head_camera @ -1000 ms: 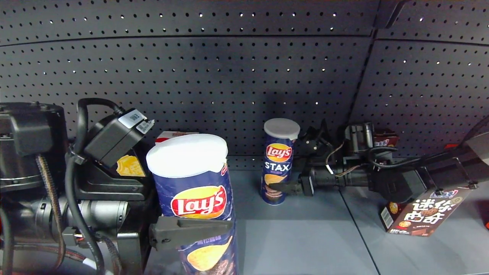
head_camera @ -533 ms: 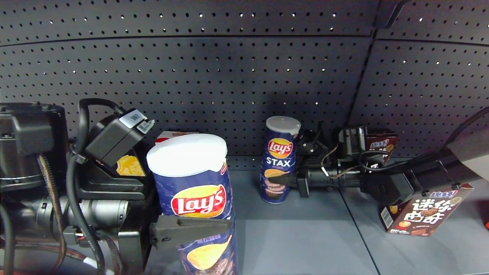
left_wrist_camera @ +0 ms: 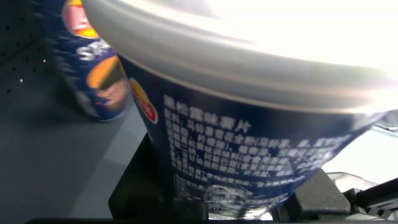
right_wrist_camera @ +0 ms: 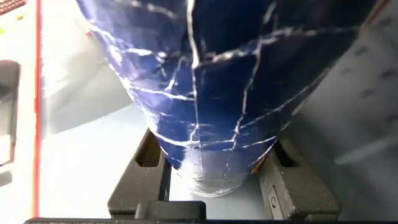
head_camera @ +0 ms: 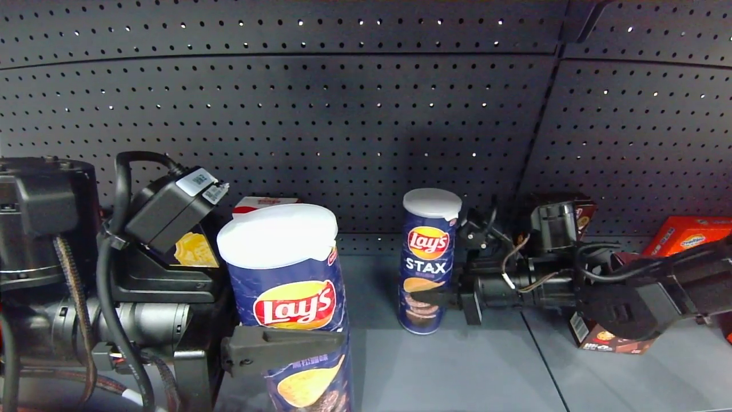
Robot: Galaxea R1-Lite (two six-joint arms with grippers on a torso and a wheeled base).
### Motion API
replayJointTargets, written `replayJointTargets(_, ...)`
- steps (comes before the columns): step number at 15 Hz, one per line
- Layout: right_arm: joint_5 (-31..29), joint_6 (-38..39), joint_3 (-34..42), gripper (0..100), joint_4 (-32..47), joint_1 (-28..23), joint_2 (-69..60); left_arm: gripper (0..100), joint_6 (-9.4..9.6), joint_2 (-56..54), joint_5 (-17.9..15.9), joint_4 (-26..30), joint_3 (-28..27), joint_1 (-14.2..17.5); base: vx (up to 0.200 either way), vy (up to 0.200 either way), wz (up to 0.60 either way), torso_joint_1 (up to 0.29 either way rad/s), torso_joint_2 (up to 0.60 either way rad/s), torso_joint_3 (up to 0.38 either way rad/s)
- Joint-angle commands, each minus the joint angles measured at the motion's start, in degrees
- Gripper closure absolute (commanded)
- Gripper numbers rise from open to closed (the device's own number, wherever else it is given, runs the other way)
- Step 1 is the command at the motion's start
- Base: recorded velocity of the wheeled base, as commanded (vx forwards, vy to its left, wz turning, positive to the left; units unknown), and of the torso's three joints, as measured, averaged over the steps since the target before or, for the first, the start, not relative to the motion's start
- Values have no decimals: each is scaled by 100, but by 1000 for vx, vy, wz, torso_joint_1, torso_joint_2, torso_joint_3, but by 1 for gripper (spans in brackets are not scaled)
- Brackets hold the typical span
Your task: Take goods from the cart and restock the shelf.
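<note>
Two dark blue chip cans with white lids are in hand. The near one is upright at the shelf's front left, with my left gripper shut around its lower half; its printed side looms close in the left wrist view. The second can is upright mid-shelf, with my right gripper shut on its lower part from the right. In the right wrist view its body sits between the two fingers. I cannot tell whether its base touches the shelf floor.
A brown cookie box lies under my right arm, with an orange box beyond it. A small brown box stands at the back wall. A red-and-white box and a yellow-printed pack sit behind the near can. A pegboard wall closes the back.
My right gripper has carried its can a little right and toward the shelf front. The right arm now covers most of the cookie box and has uncovered the orange box. The left arm barely moved.
</note>
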Motion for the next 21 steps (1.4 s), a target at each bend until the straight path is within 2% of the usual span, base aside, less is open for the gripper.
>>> replayJointTargets(1, -160, -3, 559, 100, -54, 351, -733, 100, 2, -5, -2, -3, -1, 4, 0, 0, 0, 0, 0, 0)
replayJointTargets(3, -213, -3, 717, 100, -71, 474, -882, 100, 2, -5, 6, -3, -10, 4, 0, 0, 0, 0, 0, 0)
replayJointTargets(4, -301, -3, 1034, 100, -274, 702, -1155, 100, 2, -14, 6, -3, 7, 13, 0, 0, 0, 0, 0, 0)
replayJointTargets(9, -424, -21, 1614, 100, -660, 729, -1401, 100, 2, -5, 24, -3, 16, 92, 0, 0, 0, 0, 0, 0)
replayJointTargets(13, -397, -3, 2317, 100, -1284, 720, -1348, 100, -7, -5, 68, 5, -1, 171, 0, 0, 0, 0, 0, 0)
replayJointTargets(21, -362, 6, 2396, 100, -1302, 729, -1278, 100, -7, 12, 77, 5, -1, 180, 0, 0, 0, 0, 0, 0)
